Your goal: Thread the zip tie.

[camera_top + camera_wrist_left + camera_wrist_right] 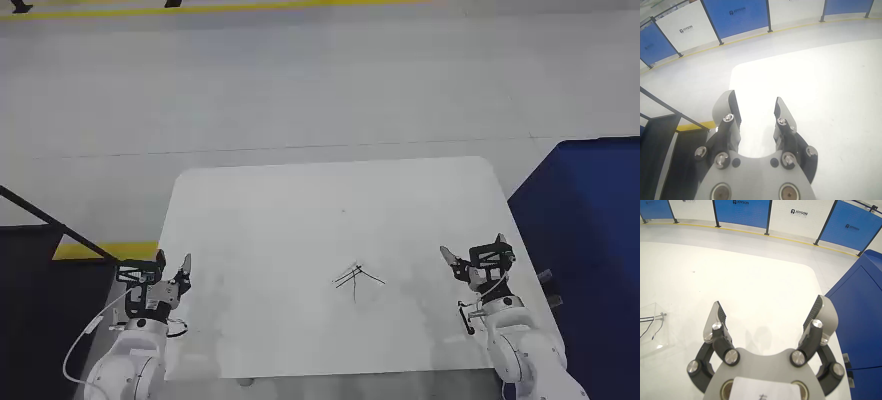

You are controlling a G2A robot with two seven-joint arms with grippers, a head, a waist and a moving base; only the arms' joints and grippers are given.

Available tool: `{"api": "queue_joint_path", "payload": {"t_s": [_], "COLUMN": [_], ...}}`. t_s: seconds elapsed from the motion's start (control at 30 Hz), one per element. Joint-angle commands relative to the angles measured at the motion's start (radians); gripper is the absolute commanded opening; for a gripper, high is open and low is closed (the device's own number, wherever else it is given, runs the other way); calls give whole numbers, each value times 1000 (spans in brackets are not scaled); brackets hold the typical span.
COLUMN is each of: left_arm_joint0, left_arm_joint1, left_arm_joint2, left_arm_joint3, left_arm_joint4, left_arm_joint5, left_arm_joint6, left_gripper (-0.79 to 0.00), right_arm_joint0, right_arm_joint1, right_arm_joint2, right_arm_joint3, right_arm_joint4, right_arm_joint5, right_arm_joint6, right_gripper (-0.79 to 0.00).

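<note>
We see the black zip ties point(357, 277) lying just toward six o'clock of the white table point(340, 200) centre, our left gripper point(172, 265) at eight o'clock and right gripper point(473, 252) at four, both with fingers spread apart, holding nothing

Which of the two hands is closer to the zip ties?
The right hand, on the blue cabinet's side. The zip ties lie between the hands but off-centre toward it, farther from the left hand.

Smooth matt white table point(300, 210); thin black plastic zip ties point(661, 315); clear glossy box point(657, 345)
</note>
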Motion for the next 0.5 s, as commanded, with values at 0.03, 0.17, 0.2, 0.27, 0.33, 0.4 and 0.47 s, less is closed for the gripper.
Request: {"api": "queue_joint_path", "payload": {"t_s": [0.03, 0.17, 0.2, 0.27, 0.33, 0.4, 0.47], "left_arm_joint0": [0, 0, 0, 0, 0, 0, 0], "left_arm_joint1": [0, 0, 0, 0, 0, 0, 0], "left_arm_joint2": [0, 0, 0, 0, 0, 0, 0], "left_arm_joint3": [0, 0, 0, 0, 0, 0, 0], "left_arm_joint4": [0, 0, 0, 0, 0, 0, 0], "left_arm_joint5": [0, 0, 0, 0, 0, 0, 0], "left_arm_joint6": [0, 0, 0, 0, 0, 0, 0], "left_gripper": [0, 0, 0, 0, 0, 0, 0], "right_arm_joint0": [4, 34, 57, 115, 172, 235, 299], "right_arm_joint1": [1, 11, 13, 16, 24, 29, 23], "right_arm_joint2": [-1, 14, 0, -45, -87, -137, -189], "right_arm_joint3": [-23, -70, -91, -158, -200, -214, -209], "right_arm_joint4": [51, -68, -103, -90, -135, -197, -267], "right_arm_joint5": [-82, -151, -168, -281, -449, -557, -496], "right_arm_joint6": [-30, 20, 110, 213, 308, 404, 488], "right_gripper": [0, 0, 0, 0, 0, 0, 0]}}
